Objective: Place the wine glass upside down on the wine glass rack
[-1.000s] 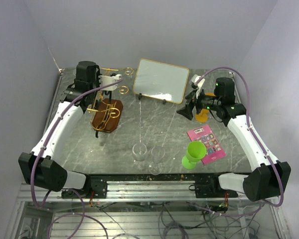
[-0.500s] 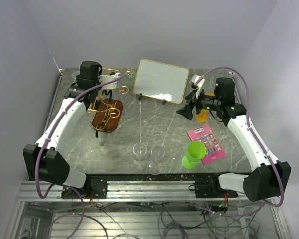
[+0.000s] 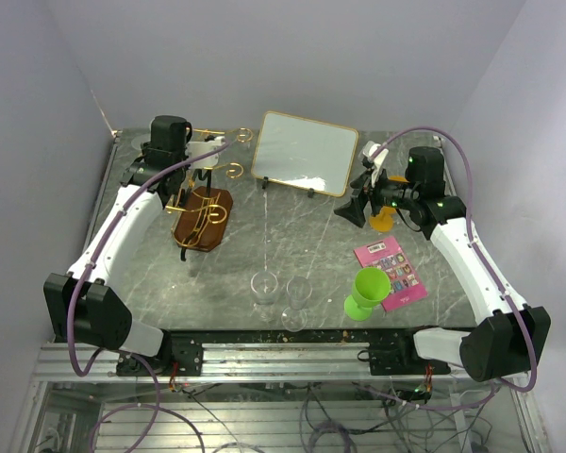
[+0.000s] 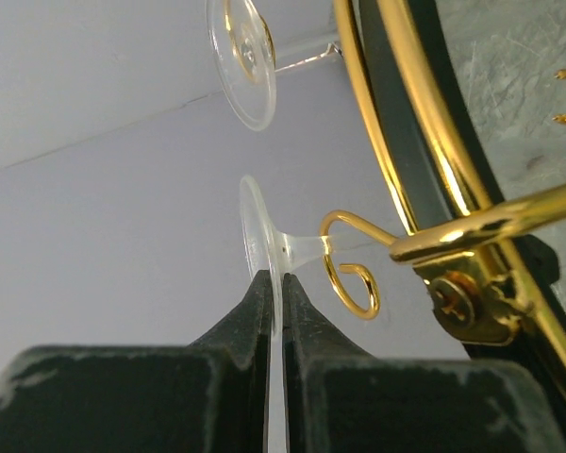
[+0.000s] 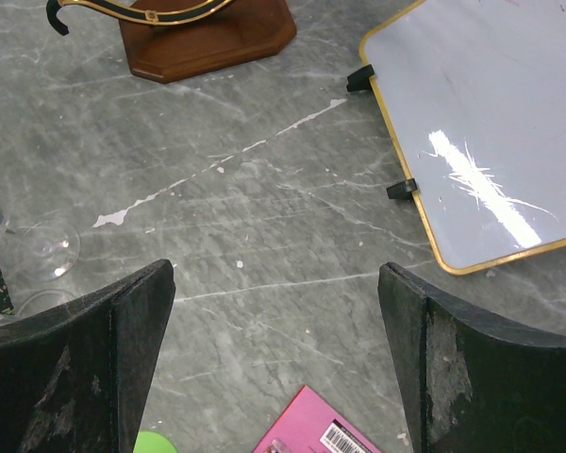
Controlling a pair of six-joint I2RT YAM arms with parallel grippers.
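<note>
Grey marble table, plain pale walls. At the back left, your left gripper is up at the wine glass rack. In the wrist view its fingers are pinched tight on the foot of the wine glass, and the stem sits inside one gold curl of the rack, bowl end away from the camera.

A second glass foot shows above it; I can't tell if that one hangs on the rack.

What changed: over the last second the left arm swung its elbow in and nudged the wrist back toward the rack. For the last half second there's no visible motion. I read that as the stem seated, with release next. Open slowly, because the foot may still drag on the pads.

Moving right:
- the gold-framed white board stands at the back
- two clear glasses sit at the near edge
- then the green cup and pink card

The right gripper hangs over bare table, spread wide and empty. It hasn't moved.
</note>
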